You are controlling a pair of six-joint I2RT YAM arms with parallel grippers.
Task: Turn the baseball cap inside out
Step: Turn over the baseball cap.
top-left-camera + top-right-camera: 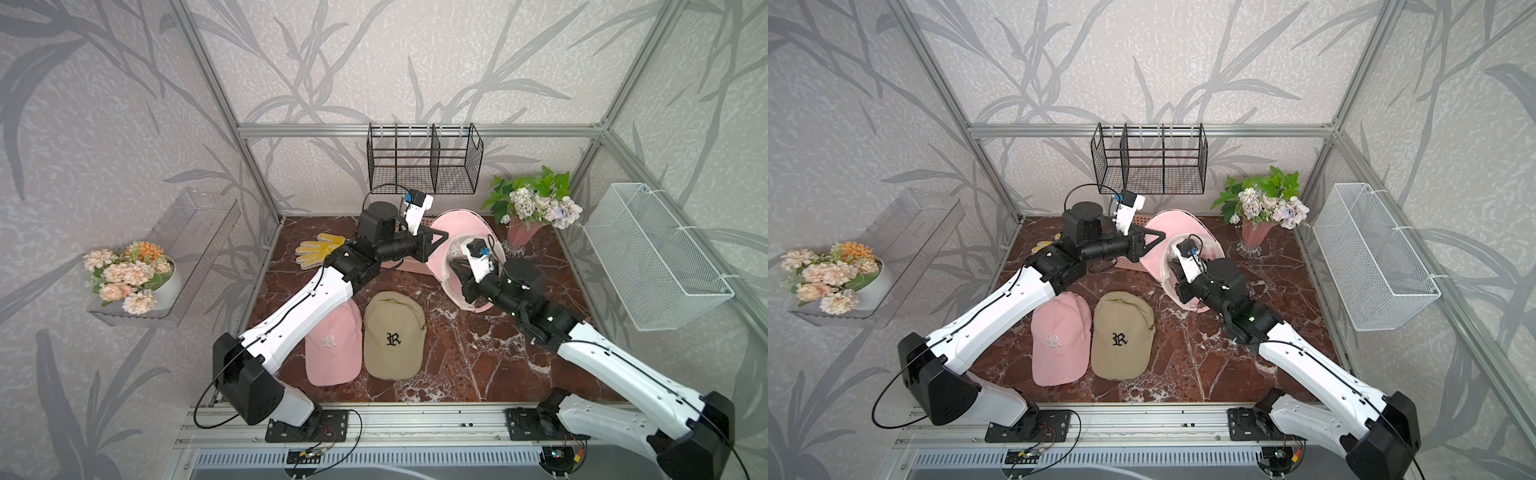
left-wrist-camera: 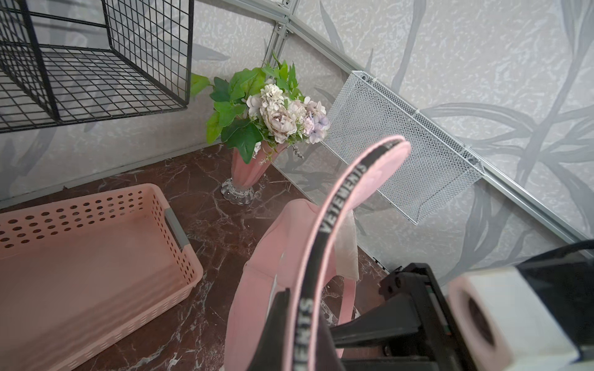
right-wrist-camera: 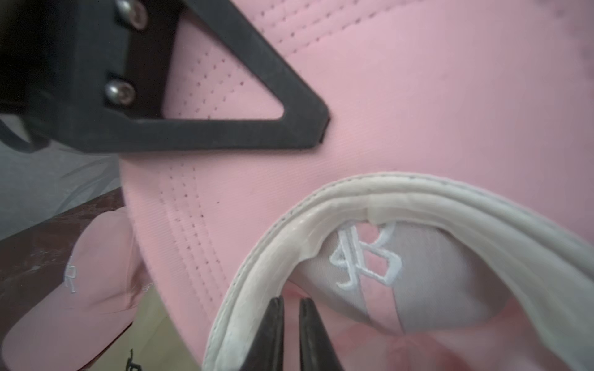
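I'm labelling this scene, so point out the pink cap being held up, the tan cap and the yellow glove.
Held pink cap [image 1: 457, 224]: in a top view, on its brim.
Tan cap [image 1: 394, 328]: in a top view, on its crown.
Yellow glove [image 1: 316, 250]: in a top view, on its palm.

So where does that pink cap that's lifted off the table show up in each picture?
Top view: held pink cap right of centre, just left of the flower vase.
Top view: same place.
Left wrist: close to the camera, beside the pink basket, its lettered black band arching up.
Right wrist: fills most of the picture.
Shared landmark: the left gripper clamped on its brim, visible in all four.
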